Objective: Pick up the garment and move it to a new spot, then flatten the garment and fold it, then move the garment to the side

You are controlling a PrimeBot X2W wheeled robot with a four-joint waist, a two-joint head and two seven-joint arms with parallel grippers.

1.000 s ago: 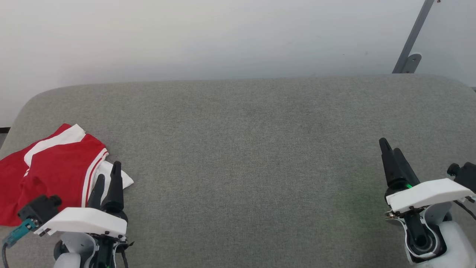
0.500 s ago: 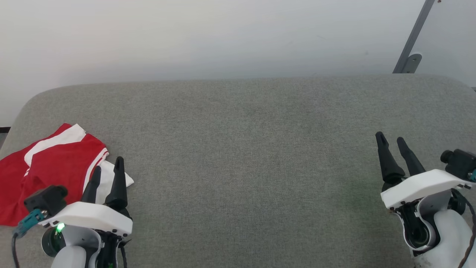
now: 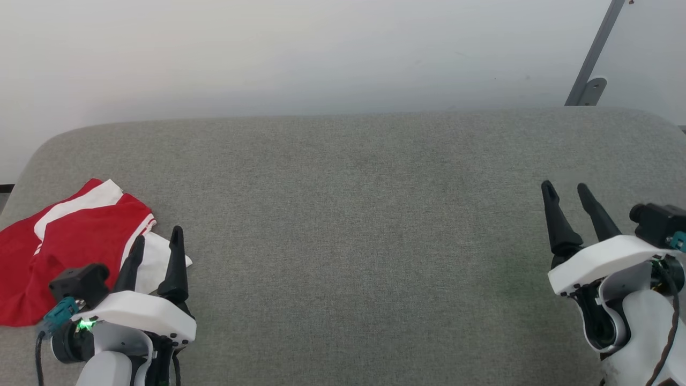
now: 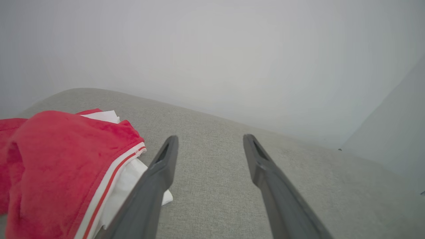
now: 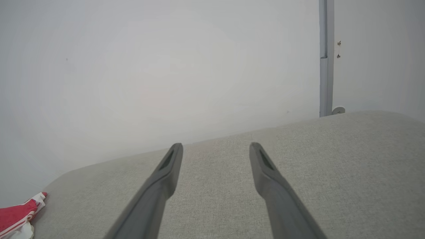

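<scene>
Grey tabletop (image 3: 348,214), garment (image 3: 80,236) crumpled at near left; soft and floppy, so I'd pinch its striped hem. Both the left gripper (image 3: 158,234) and right gripper (image 3: 564,186) gape wide, empty.

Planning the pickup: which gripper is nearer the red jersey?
Left. The left gripper is right at the edge of the jersey; the right gripper is far off across the grey cushion.

Left gripper (image 3: 158,234) over the bench's (image 3: 343,214) front-left corner, fingers spread (holding nothing); right gripper (image 3: 564,185) likewise, front-right corner.
</scene>
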